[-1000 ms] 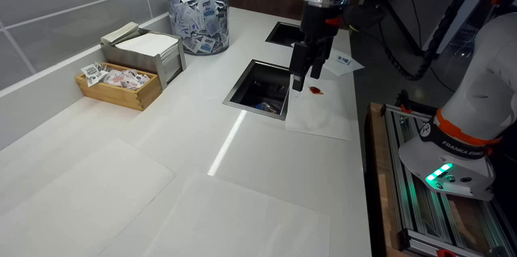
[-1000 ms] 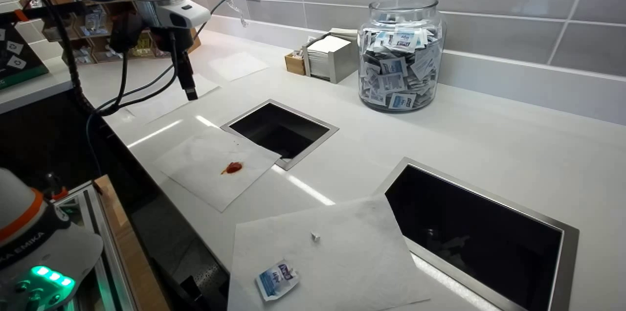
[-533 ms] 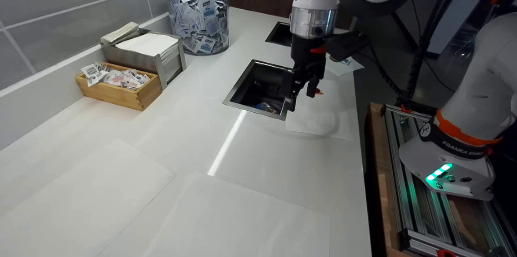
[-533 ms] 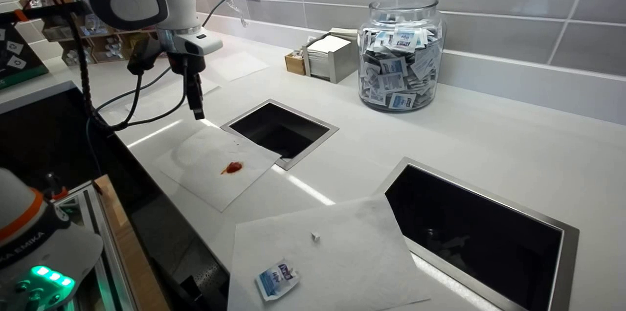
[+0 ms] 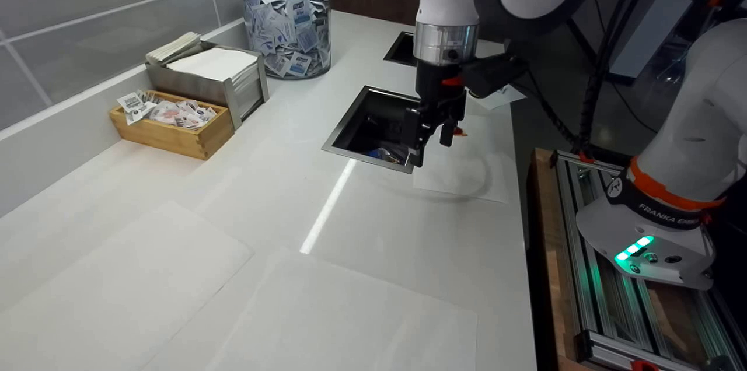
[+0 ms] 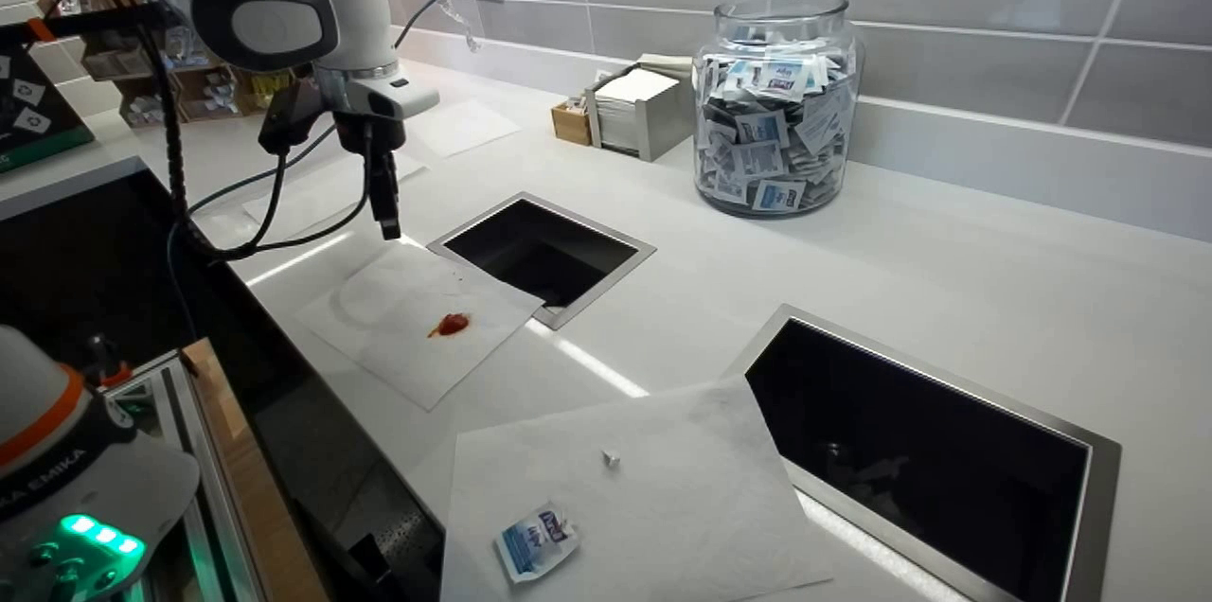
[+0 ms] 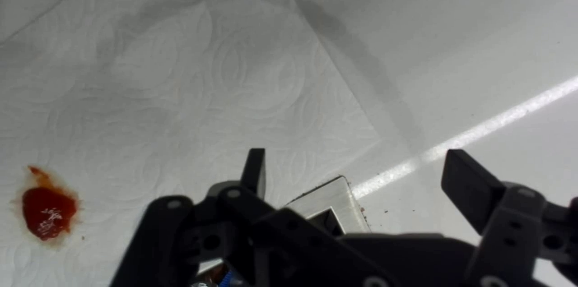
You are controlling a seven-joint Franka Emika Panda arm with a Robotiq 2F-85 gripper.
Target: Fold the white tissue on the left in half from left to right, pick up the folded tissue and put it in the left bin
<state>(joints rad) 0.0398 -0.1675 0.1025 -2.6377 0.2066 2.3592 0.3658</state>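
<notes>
In the wrist view, the gripper (image 7: 354,172) is occupying the bottom of the frame, and its two fingers (image 7: 472,190) are standing wide apart. A corner of the bin (image 7: 336,193) is appearing between them. In an exterior view, the white tissue (image 6: 398,337) with a red stain (image 6: 451,325) is lying flat, left of the middle of the frame. Its upper right edge is covering a part of the rim of this same bin. The gripper is hanging in the air near the upper corner of this tissue; how high, I am not able to tell. In the lower part of this frame, a second tissue (image 6: 682,507) is overlapping the left rim of a second bin (image 6: 1100,488). It is carrying a small packet (image 6: 537,541) and a tiny pale piece (image 6: 611,458). A glass jar (image 6: 778,100) full of packets (image 6: 757,157) is standing in the upper right. In an exterior view, a wooden box (image 5: 154,135) is standing at the left, beside a metal holder (image 5: 189,88), and two white sheets (image 5: 128,283) are lying along the bottom.
</notes>
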